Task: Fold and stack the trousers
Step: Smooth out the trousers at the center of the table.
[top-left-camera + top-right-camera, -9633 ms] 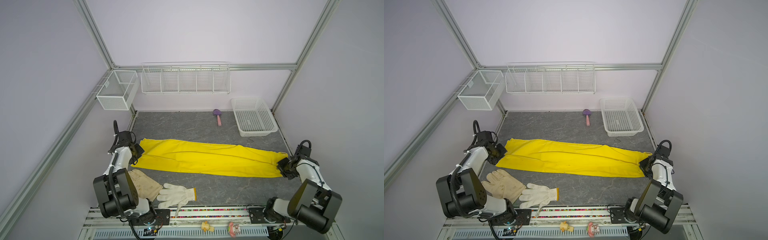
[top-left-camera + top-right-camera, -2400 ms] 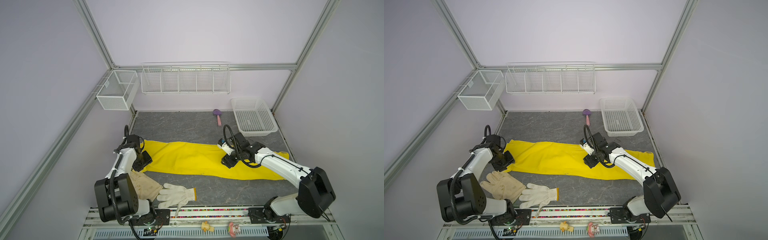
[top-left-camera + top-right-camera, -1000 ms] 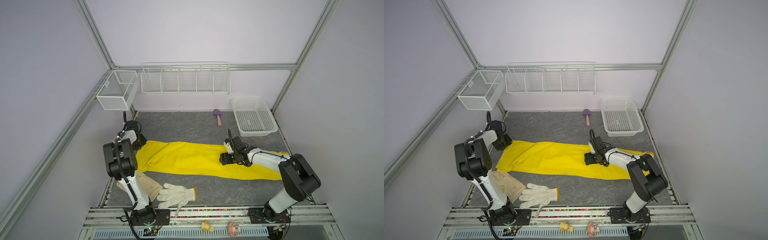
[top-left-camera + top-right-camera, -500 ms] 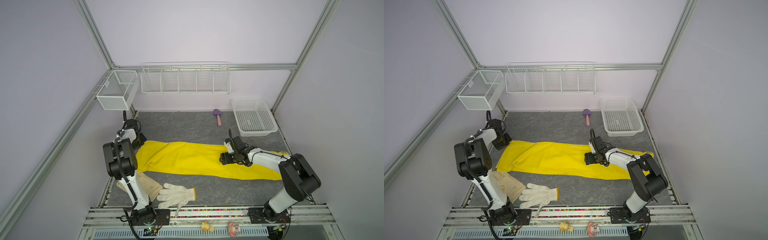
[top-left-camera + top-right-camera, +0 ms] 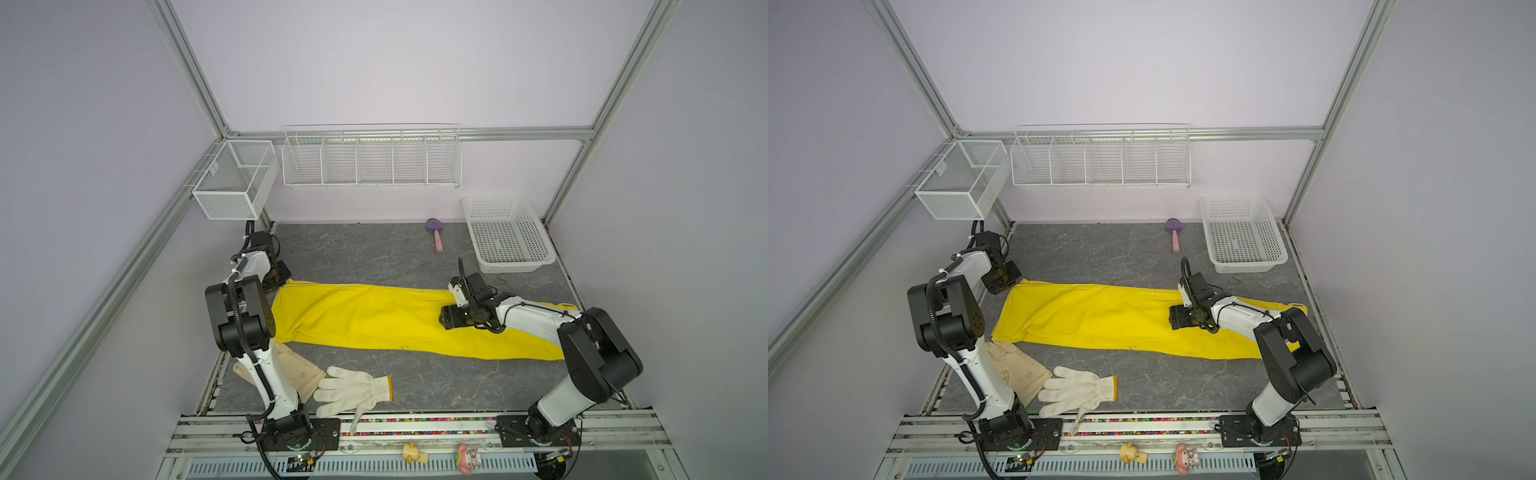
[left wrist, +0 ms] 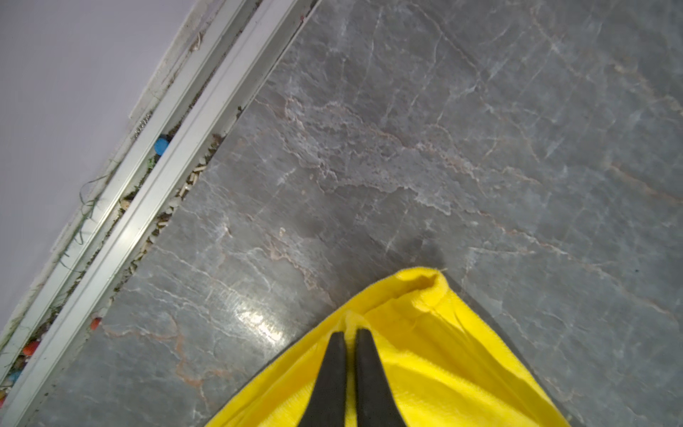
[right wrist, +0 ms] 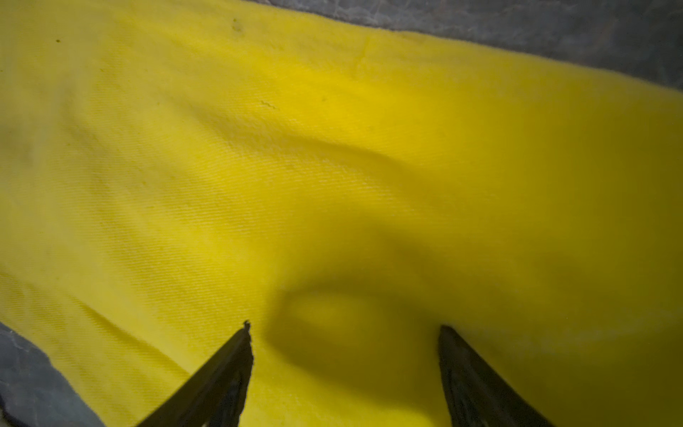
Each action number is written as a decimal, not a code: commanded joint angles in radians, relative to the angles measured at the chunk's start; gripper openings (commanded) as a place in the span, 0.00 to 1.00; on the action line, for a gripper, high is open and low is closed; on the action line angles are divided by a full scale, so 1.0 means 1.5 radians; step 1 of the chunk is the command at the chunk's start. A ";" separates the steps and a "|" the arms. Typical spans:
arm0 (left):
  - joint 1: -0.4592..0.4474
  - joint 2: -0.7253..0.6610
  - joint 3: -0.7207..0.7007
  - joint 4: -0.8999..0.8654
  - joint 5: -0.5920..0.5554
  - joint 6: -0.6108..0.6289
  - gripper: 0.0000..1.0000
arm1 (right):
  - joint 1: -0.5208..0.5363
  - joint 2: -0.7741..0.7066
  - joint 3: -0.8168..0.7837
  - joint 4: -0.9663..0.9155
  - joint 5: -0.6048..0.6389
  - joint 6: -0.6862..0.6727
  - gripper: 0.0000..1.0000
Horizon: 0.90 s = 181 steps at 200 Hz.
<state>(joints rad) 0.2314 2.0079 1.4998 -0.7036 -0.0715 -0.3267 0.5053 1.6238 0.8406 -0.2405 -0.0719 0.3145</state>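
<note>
Yellow trousers (image 5: pixel 365 318) flat across tabletop (image 5: pixel 374 257), 9 to 3 o'clock. Left gripper (image 6: pixel 350 334) clamped on 10 o'clock hem corner; right gripper (image 7: pixel 343 329) spread wide, pressing mid-leg. Shallow pinch: may slip on lift.

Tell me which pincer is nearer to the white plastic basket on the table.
Right. The right pincer is open over the trousers, just in front of the plastic basket; the left pincer grips their corner at the opposite side.

Trousers (image 5: pixel 374 322): yellow, flat, spanning table (image 5: pixel 374 257) from left edge to right edge.
Left gripper (image 5: pixel 284 277): at trousers' far-left corner.
Right gripper (image 5: pixel 444 321): on trousers, mid-length.
2 items, knit glove (image 5: pixel 353 388) and cream glove (image 5: pixel 301 370): touching, front-left corner.
</note>
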 commanded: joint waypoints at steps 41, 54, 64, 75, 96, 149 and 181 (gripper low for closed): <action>0.008 0.026 0.055 0.053 0.009 0.014 0.09 | -0.014 0.027 -0.039 -0.031 0.012 0.003 0.81; 0.009 0.034 0.058 0.060 0.008 0.016 0.09 | -0.014 0.028 -0.040 -0.029 0.010 0.002 0.81; 0.010 0.034 0.055 0.072 0.007 0.018 0.09 | -0.015 0.027 -0.041 -0.028 0.009 0.002 0.81; 0.011 0.035 0.056 0.081 0.001 0.016 0.09 | -0.014 0.027 -0.041 -0.028 0.008 0.003 0.81; 0.013 0.043 0.066 0.086 -0.010 0.014 0.10 | -0.015 0.025 -0.044 -0.026 0.008 0.002 0.81; 0.013 0.064 0.083 0.078 -0.032 0.028 0.11 | -0.017 0.027 -0.043 -0.025 0.003 0.000 0.81; 0.012 0.066 0.085 0.052 -0.019 0.032 0.20 | -0.018 0.021 -0.040 -0.031 0.000 -0.002 0.81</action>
<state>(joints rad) 0.2424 2.0972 1.5860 -0.6357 -0.0860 -0.3012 0.4969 1.6161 0.8272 -0.2222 -0.0875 0.3141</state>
